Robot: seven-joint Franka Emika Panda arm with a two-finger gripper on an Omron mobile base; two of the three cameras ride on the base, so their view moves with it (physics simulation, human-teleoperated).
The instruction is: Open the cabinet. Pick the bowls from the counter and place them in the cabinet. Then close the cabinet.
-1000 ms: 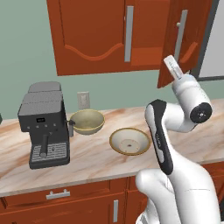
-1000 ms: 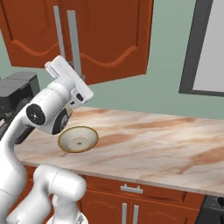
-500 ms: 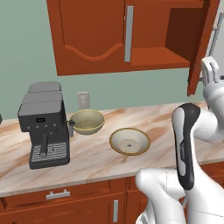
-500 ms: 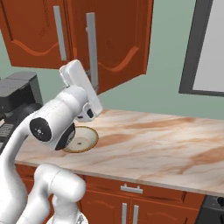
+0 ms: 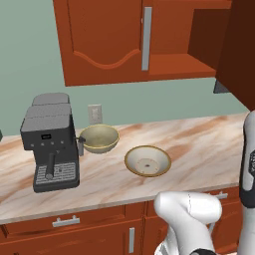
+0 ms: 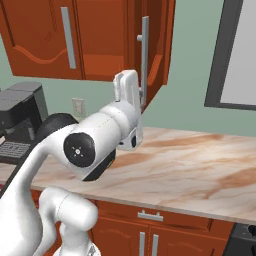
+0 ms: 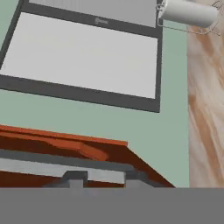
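Observation:
The cabinet (image 5: 104, 40) hangs on the wall above the counter (image 5: 199, 144). Its left door is closed. Its right door (image 6: 157, 50) is swung wide open, and a bare shelf (image 5: 179, 64) shows inside. My gripper (image 6: 140, 93) is raised beside that door's long silver handle (image 6: 145, 55). In the hand view the fingertips (image 7: 75, 178) stand close together right at the bar (image 7: 39, 168); whether they clamp it I cannot tell. The deep bowl (image 5: 99, 138) and the shallow bowl (image 5: 147, 161) sit on the counter, left of my arm.
A dark coffee machine (image 5: 50, 142) stands at the counter's left, touching the deep bowl, with a wall outlet (image 5: 94, 113) behind. A dark-framed window (image 6: 240, 50) is on the right wall. A paper towel roll (image 7: 188, 13) lies farther along the counter. Drawers (image 5: 64, 221) run below.
The right door has swung from partly open to wide open. My hand went with its handle, to the right and out of the left base view. The fingers have drawn closer together.

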